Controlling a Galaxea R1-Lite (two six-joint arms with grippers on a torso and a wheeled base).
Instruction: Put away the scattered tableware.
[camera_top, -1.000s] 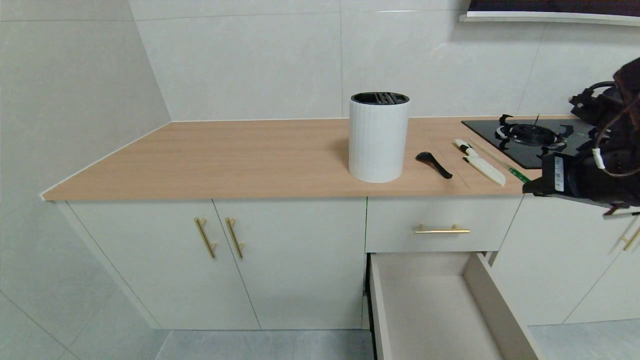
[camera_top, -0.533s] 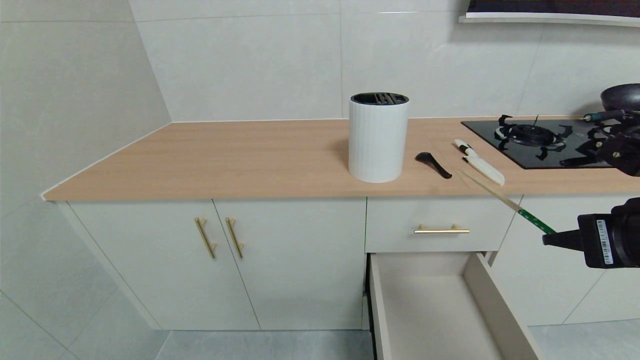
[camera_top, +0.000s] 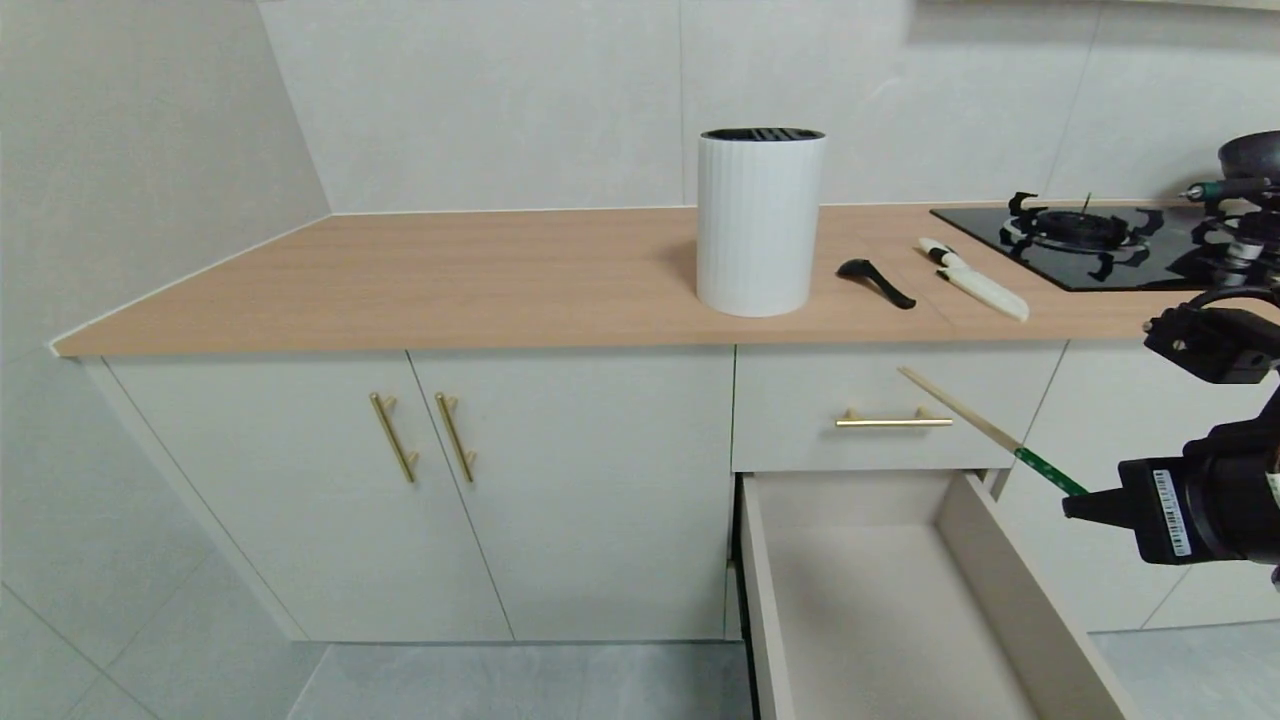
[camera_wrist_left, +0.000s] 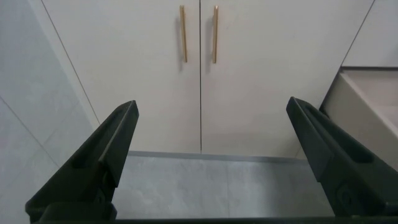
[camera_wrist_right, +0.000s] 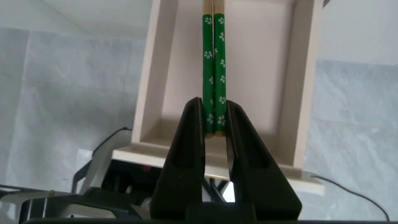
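Two wooden chopsticks with green flower-patterned ends (camera_top: 985, 430) are sitting side by side in our right end effector (camera_wrist_right: 214, 118), whose fingers are pressing together on the green part. We are holding them in the air, with their far tips in front of the closed upper drawer front (camera_top: 800, 400). In the right wrist view they are lining up over the inside of the open cream lower drawer (camera_top: 975, 545). They are not touching it, so we are judging this first piece as carried but not yet set down.

Our left end effector (camera_wrist_left: 211, 112) is hanging with its fingers spread wide and gripping nothing, facing the cream cupboard doors with brass handles (camera_wrist_left: 199, 43).

Two more pieces are lying on the wooden tabletop (camera_top: 450, 280). A small black scoop (camera_top: 875, 282) is lying just beside the white ribbed cylindrical holder with a black slotted top (camera_top: 760, 225). A white-bladed knife (camera_top: 975, 280) is lying between the scoop and the black gas hob (camera_top: 1080, 235).

We are reckoning the task as barely begun: the chopsticks are awaiting release, and the scoop and knife are waiting untouched.
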